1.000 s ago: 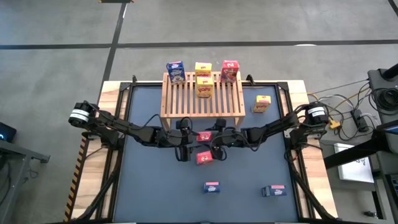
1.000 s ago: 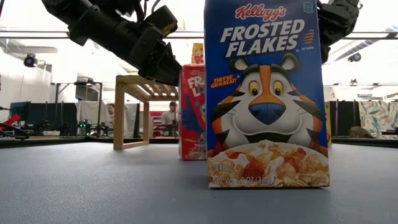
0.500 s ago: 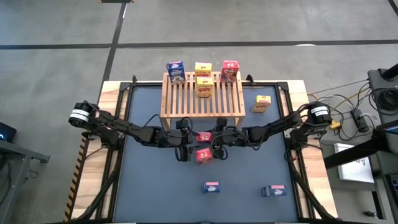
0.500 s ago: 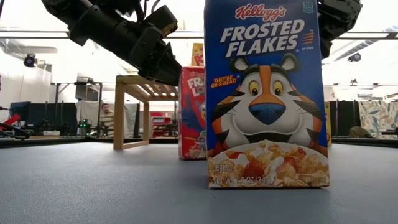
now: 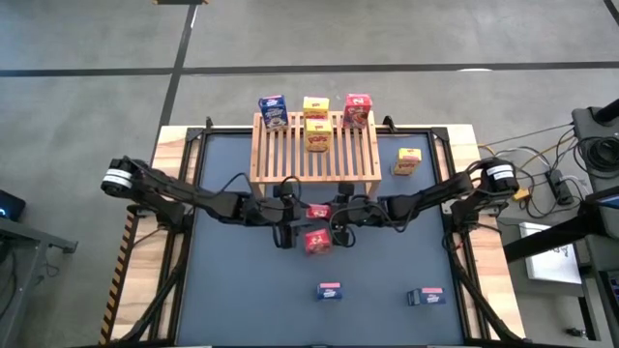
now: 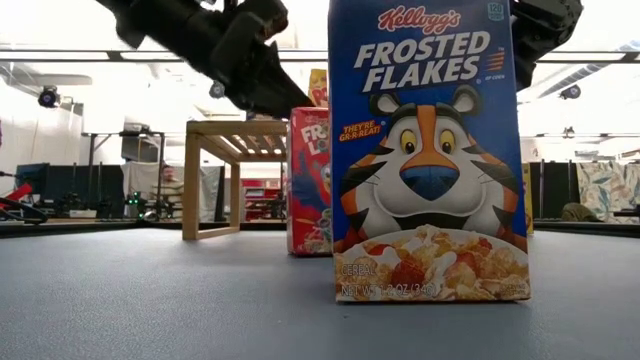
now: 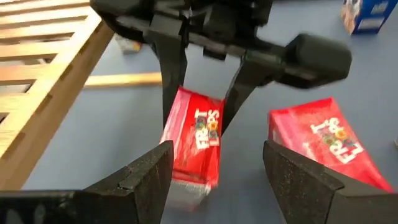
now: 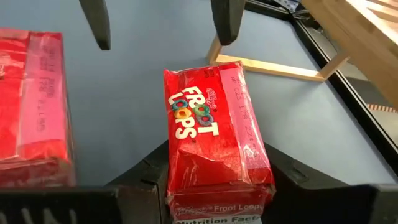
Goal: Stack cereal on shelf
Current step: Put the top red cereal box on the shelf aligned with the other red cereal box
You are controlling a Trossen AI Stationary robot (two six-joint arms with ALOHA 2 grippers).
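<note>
Nearest the low camera, a blue Frosted Flakes box stands upright on the tabletop, filling the right half of that frame; in the high view it is probably the box at lower centre, with another blue box towards the lower right.

At mid-frame in the high view both arms meet over two red Froot Loops boxes. The right tool has its fingers pinching the upper Froot Loops box by its narrow sides, the box tilted between them, apparently so it can be lifted towards the rack. The left tool hangs with fingers spread and nothing between them, facing the same box from the other side; it looks to be steadying or handing over rather than holding. The second Froot Loops box lies just beside, lower in the frame, free of both tools.

Further up, the wooden shelf carries four boxes on its slats. Along its upper edge stand a blue box, a yellow box and a red box. A loose yellow box sits right of the shelf.

The left arm crowds the lift path, and the shelf's near rail is close above the gripped box
</note>
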